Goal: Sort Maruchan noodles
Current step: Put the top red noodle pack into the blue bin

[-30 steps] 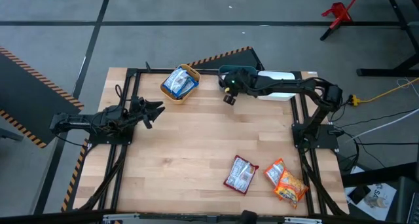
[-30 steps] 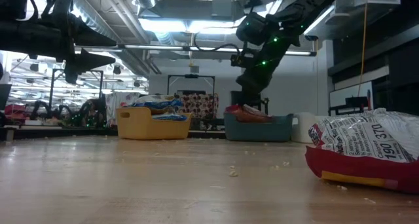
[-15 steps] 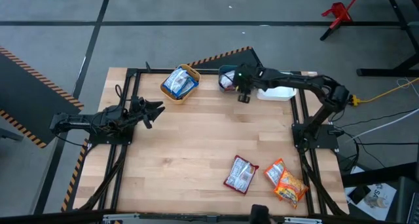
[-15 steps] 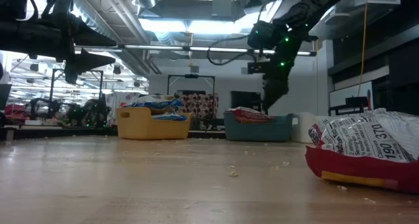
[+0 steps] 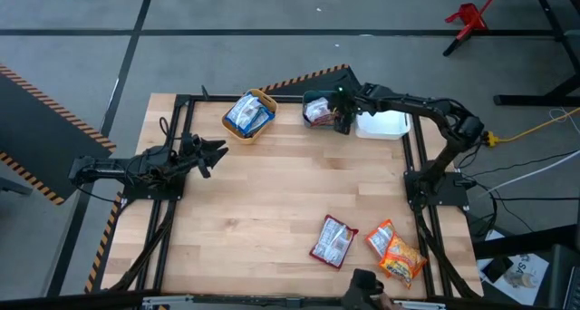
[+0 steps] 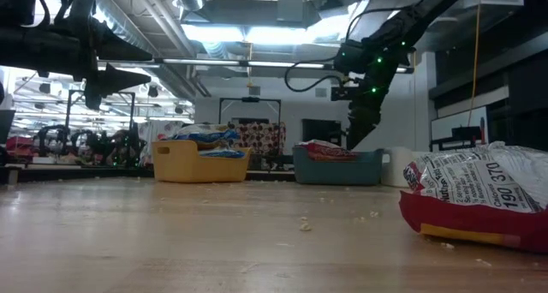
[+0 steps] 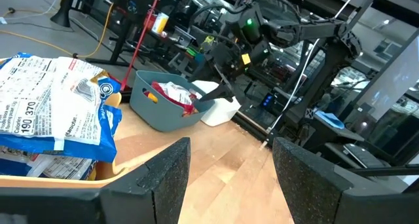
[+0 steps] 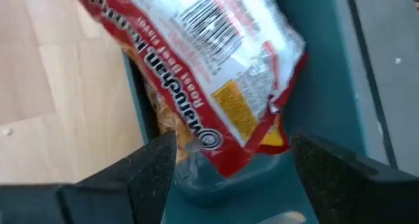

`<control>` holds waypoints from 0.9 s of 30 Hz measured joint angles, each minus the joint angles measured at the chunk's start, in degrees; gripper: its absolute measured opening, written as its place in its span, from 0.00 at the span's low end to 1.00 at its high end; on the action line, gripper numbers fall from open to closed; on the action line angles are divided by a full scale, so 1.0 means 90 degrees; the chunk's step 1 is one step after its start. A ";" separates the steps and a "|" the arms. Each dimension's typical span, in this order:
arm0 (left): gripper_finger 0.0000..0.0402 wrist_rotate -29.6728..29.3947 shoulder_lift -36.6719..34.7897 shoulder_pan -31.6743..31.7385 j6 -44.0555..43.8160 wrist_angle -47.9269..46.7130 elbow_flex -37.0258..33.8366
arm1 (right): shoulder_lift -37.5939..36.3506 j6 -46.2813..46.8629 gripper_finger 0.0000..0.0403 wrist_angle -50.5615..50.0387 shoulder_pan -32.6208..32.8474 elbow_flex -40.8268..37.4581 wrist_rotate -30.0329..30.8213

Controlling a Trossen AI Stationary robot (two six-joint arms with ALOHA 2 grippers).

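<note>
Blue-and-white Maruchan packets point(image 5: 247, 115) fill the yellow bin point(image 5: 265, 100) at the far edge. A dark red packet point(image 8: 209, 60) lies in the teal bin point(image 5: 314, 98), leaning on its wall. Another dark red packet point(image 5: 333, 241) and orange-yellow packets point(image 5: 395, 250) lie flat on the table near the right near corner. My right gripper point(image 8: 232, 155) is open and hovers just above the teal bin's right side point(image 5: 343, 120), holding nothing. My left gripper point(image 5: 216, 152) is open and waits over the table's left side, pointing toward the bins point(image 7: 229, 160).
A white bin point(image 5: 382, 125) stands to the right of the teal bin. Bare wood point(image 5: 272, 192) spreads across the table's middle. Black frame rails point(image 5: 417, 165) run along the table's sides. A dark object with a hand point(image 5: 367, 287) shows at the near edge.
My right gripper has moved from the teal bin's left near side toward the table's right and a little toward the far edge, staying above the bin. The red packet in the bin is uncovered in the high view.
</note>
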 joint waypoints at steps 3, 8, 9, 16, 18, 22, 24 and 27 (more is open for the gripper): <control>0.53 -0.0004 -0.0001 -0.0001 0.0000 0.0001 0.0000 | 0.0153 -0.0042 0.69 0.0117 -0.0008 0.0000 -0.0004; 0.53 -0.0019 0.0000 0.0000 0.0002 0.0001 0.0000 | 0.0427 -0.0155 0.68 0.0313 -0.0032 -0.0001 0.0227; 0.53 -0.0021 0.0001 -0.0001 0.0002 0.0001 0.0000 | 0.0458 -0.0141 0.68 0.0306 -0.0031 -0.0002 0.0330; 0.53 -0.0107 0.0000 0.0000 0.0002 0.0003 0.0000 | 0.0478 -0.0126 0.40 0.0064 -0.0029 -0.0002 0.0807; 0.53 -0.0175 0.0001 0.0000 0.0002 0.0004 0.0000 | 0.0478 -0.0124 0.27 -0.0040 -0.0025 -0.0002 0.0869; 0.53 -0.0186 0.0001 -0.0001 0.0005 0.0006 0.0000 | 0.0478 -0.0103 0.04 -0.0146 -0.0019 -0.0002 0.0854; 0.53 -0.0185 0.0001 0.0000 0.0005 0.0006 0.0000 | 0.0478 0.0027 0.03 -0.0163 -0.0019 -0.0002 0.0927; 0.53 -0.0184 0.0000 0.0001 0.0005 0.0006 0.0000 | 0.0468 0.0320 0.02 -0.0303 -0.0020 -0.0002 0.0971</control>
